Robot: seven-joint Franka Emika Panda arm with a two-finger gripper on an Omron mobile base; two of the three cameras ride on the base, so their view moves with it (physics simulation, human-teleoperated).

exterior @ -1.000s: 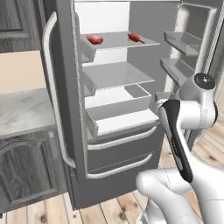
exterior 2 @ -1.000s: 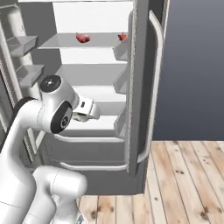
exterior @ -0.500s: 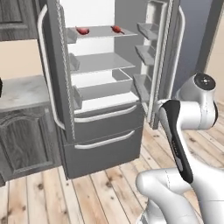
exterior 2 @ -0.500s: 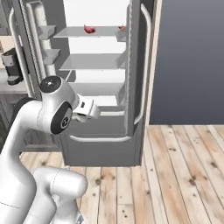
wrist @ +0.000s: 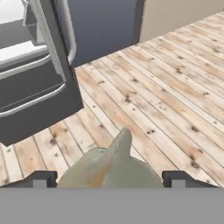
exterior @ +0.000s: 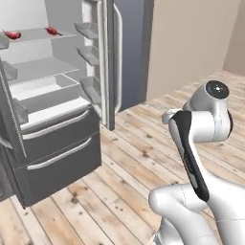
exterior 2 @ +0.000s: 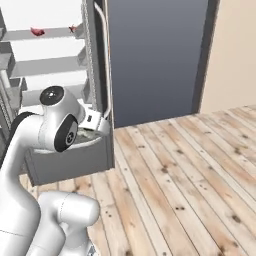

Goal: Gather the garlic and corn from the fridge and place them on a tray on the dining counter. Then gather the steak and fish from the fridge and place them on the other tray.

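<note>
Between the gripper [wrist: 112,177] tips: garlic [wrist: 109,168] clamped, jaws wide | handling: judged light, papery, round, crushable; best held across the belly | fridge [exterior: 52,143] doors open

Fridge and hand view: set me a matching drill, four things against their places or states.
Things:
1 garlic
2 red pieces
3 fridge door
4 drawers

Places or states:
a shut
b on the top shelf
c between the fingertips
d open

Pairs: 1-c, 2-b, 3-d, 4-a.
</note>
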